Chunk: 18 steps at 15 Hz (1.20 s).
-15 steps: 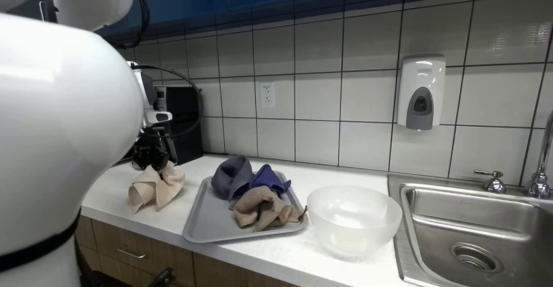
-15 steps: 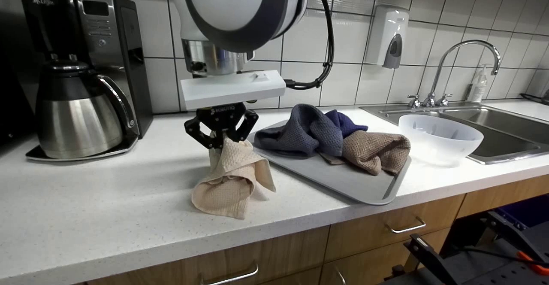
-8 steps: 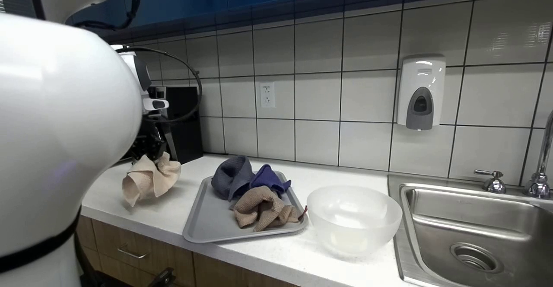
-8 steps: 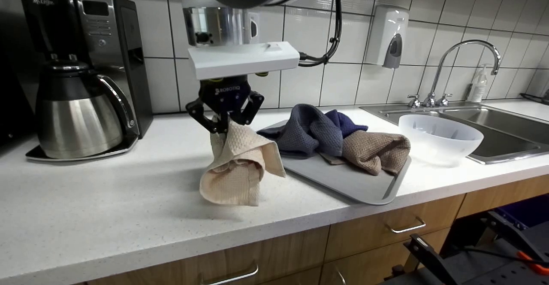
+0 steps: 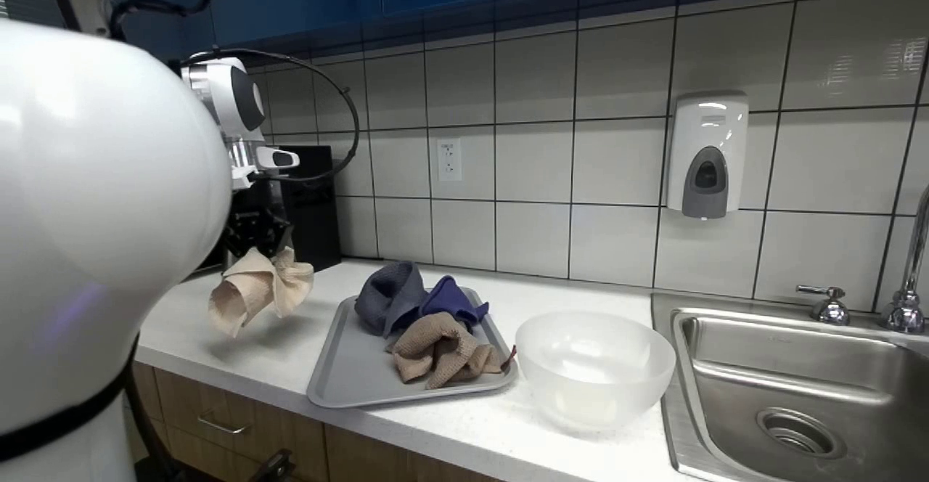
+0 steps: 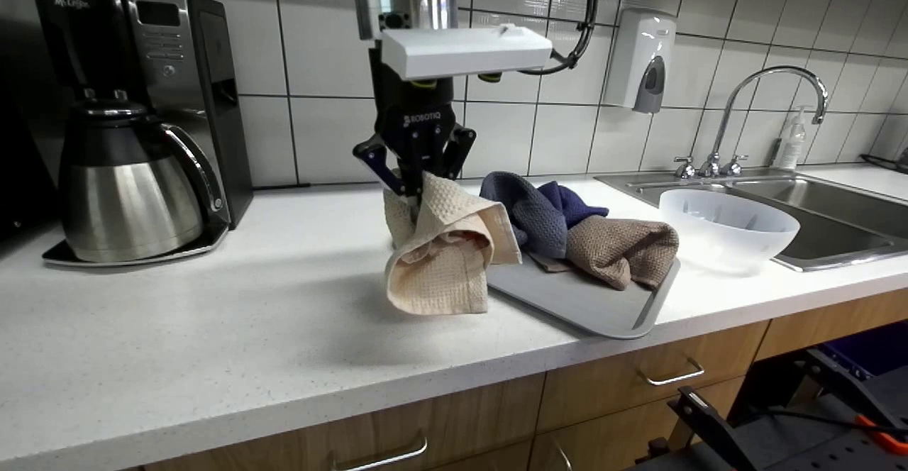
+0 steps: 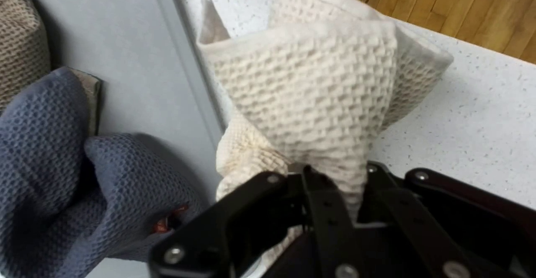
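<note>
"How far along?"
"The jaws pinch the cream cloth [image 6: 450,244], which hangs clear of the table [image 6: 213,336], near the tray [image 5: 359,377]."
"Grasped, then. What's left?"
"It's not set down yet; a blue cloth [image 5: 392,297], purple cloth [image 5: 448,299] and brown cloth [image 5: 428,333] lie on the tray."

Shows rough, matt waffle cloth at beige towel [image 7: 310,89] and slate-blue towel [image 7: 130,190]. Reads as smooth, matt plastic at grey tray [image 6: 582,301]. Displays glossy tile at wall [image 5: 537,162], shiny metal at sink [image 5: 856,424], grained wood at drawer front [image 6: 603,386].
</note>
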Each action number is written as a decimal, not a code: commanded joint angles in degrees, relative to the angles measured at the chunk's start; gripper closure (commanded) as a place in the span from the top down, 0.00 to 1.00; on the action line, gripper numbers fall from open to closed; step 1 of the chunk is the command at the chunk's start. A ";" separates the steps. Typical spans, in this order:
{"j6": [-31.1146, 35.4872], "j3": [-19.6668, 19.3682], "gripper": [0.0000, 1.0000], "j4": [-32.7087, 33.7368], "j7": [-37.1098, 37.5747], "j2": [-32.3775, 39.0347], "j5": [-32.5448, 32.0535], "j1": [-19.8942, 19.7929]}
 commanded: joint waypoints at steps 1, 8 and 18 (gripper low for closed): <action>-1.24 1.21 0.03 -3.88 -6.75 -4.56 3.29 -3.84; 0.18 -0.34 0.03 -8.05 -16.60 -6.38 5.74 -8.99; 1.99 -3.68 0.03 -9.86 -24.45 -5.15 3.62 -14.32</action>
